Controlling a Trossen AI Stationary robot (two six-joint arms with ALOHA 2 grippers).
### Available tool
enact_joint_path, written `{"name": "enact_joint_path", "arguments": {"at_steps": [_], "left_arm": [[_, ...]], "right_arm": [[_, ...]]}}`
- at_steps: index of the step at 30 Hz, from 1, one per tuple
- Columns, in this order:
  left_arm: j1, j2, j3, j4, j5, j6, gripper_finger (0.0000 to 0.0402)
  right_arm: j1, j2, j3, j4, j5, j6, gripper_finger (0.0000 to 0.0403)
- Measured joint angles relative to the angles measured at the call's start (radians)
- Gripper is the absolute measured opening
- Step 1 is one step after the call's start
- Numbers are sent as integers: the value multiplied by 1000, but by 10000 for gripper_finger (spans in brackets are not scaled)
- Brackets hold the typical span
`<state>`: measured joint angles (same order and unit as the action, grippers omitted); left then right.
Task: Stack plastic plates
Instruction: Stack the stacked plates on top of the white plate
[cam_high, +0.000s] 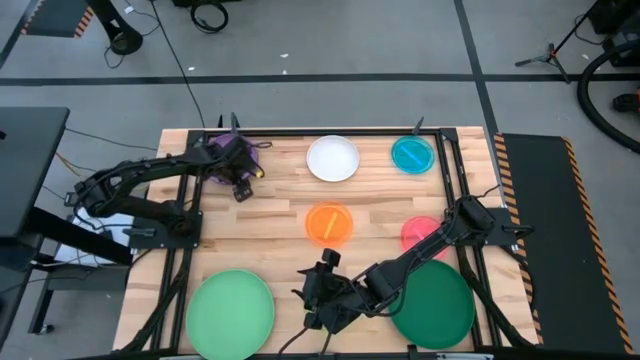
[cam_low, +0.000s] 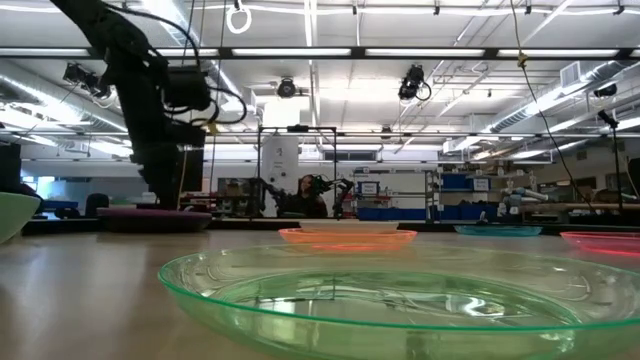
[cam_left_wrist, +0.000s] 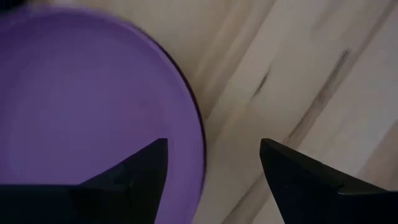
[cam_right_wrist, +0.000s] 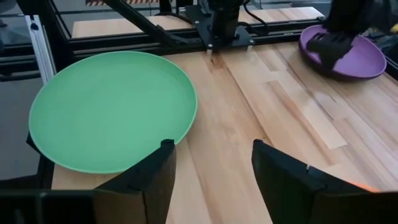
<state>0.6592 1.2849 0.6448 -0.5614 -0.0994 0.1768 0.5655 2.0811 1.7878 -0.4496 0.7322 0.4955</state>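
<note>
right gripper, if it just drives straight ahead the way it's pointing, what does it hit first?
Probably nothing soon: the open right gripper faces bare table, between the light green plate and purple plate. Farthest along stands the left arm's base; depth unclear.

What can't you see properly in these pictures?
- Round purple plastic plate: high view, mostly covered by the left gripper arm.
- Small pink plastic plate: high view, partly under the right arm.
- Large dark green plastic plate: high view, bottom edge cut off.
- Black plate: nowhere clearly visible.
</note>
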Motion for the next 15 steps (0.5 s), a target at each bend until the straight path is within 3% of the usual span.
{"name": "enact_joint_path", "arguments": {"at_steps": [7, 15], "left_arm": [[-28, 31, 9, 9, -73, -10, 259], [33, 142, -13, 28, -86, -16, 259]], "right_arm": [[0, 0, 0, 1, 0, -8, 218], [0, 0, 0, 3, -1, -8, 217]]}}
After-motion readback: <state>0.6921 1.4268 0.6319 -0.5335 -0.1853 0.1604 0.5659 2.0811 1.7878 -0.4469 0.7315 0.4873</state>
